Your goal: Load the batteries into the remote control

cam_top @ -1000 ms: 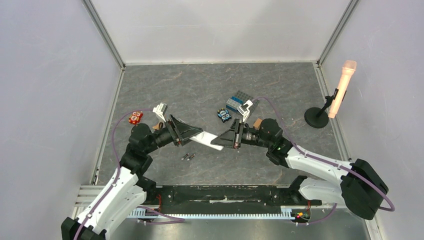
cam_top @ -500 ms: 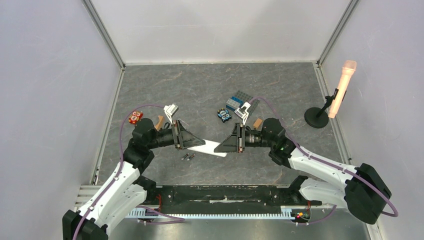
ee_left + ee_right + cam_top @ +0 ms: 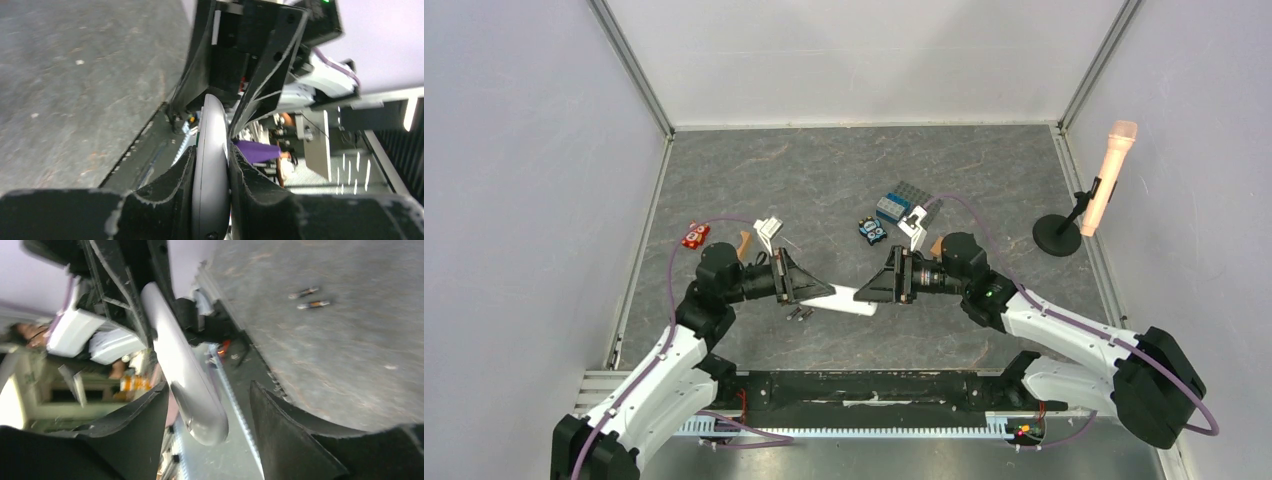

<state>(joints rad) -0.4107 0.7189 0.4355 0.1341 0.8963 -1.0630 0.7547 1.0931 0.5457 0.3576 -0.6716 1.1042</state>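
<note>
The remote control [image 3: 852,298] is a slim white bar held above the table between the two arms. My left gripper [image 3: 822,292] is shut on its left end; in the left wrist view the black fingers [image 3: 175,185] press both faces of the remote control [image 3: 212,150]. My right gripper [image 3: 876,287] stands open around the other end, and the remote control [image 3: 182,365] hangs free of both of its jaws. The two batteries [image 3: 801,314] lie side by side on the table just under the left gripper, and the right wrist view also shows the batteries [image 3: 306,298].
An orange-red object [image 3: 693,235] and a small orange-brown block [image 3: 743,242] lie at the left. A blue-grey block [image 3: 902,203] and a small blue toy [image 3: 871,230] sit behind the right gripper. A pink microphone on a black stand [image 3: 1104,180] is at the right wall.
The left gripper has closed on the remote's left end and the right gripper has opened off its right end. Both wrists and the remote have sunk slightly toward the near edge.
</note>
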